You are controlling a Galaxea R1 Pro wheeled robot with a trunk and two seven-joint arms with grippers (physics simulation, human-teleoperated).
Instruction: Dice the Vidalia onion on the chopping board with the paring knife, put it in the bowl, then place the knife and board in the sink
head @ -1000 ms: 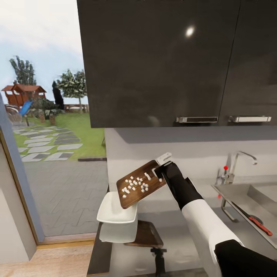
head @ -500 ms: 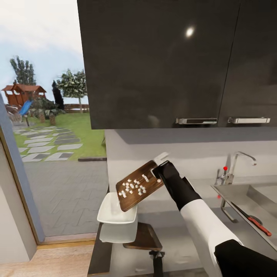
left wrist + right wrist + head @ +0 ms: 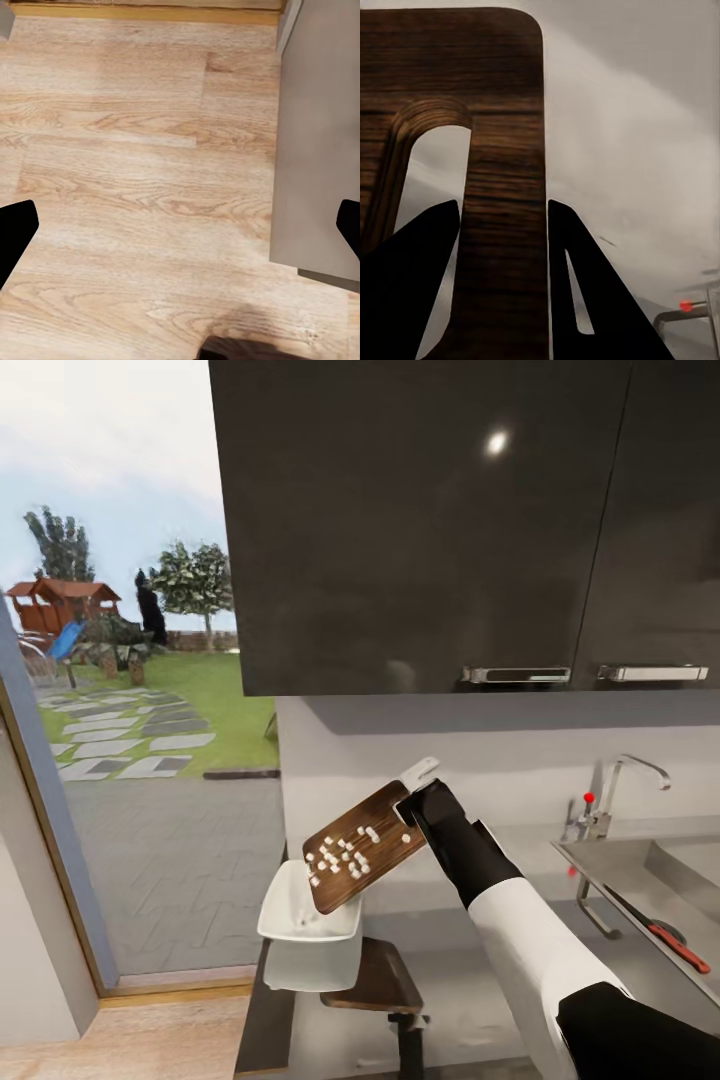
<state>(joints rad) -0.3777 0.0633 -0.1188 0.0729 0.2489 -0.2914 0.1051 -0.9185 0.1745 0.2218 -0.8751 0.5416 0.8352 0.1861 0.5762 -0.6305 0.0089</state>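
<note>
head view: my right end effector [image 3: 412,807] is clamped on the handle end of the chopping board [image 3: 362,847], which i hold tilted, low edge over the bowl [image 3: 300,920] at the worktop [image 3: 470,970] corner, diced onion [image 3: 345,850] spread across the board face. risks as i judge them: bits are sliding down the board, so if i tip steeper or shake, some may bounce past the bowl rim onto the worktop or floor; low edge sits near the bowl's right side, so pieces could slide off beside it; a bump could also nudge the bowl off the corner. paring knife [image 3: 668,938] already lies in the sink [image 3: 640,870], well apart from my end effector. left wrist view: left end effector [image 3: 180,232] spread wide, nothing between the fingers, over wood floor [image 3: 135,165], not helping. right wrist view: fingers [image 3: 412,292] pinch the board [image 3: 502,150] strip beside the handle slot, grip looks narrow, so the board may twist w/ more tilt.
</note>
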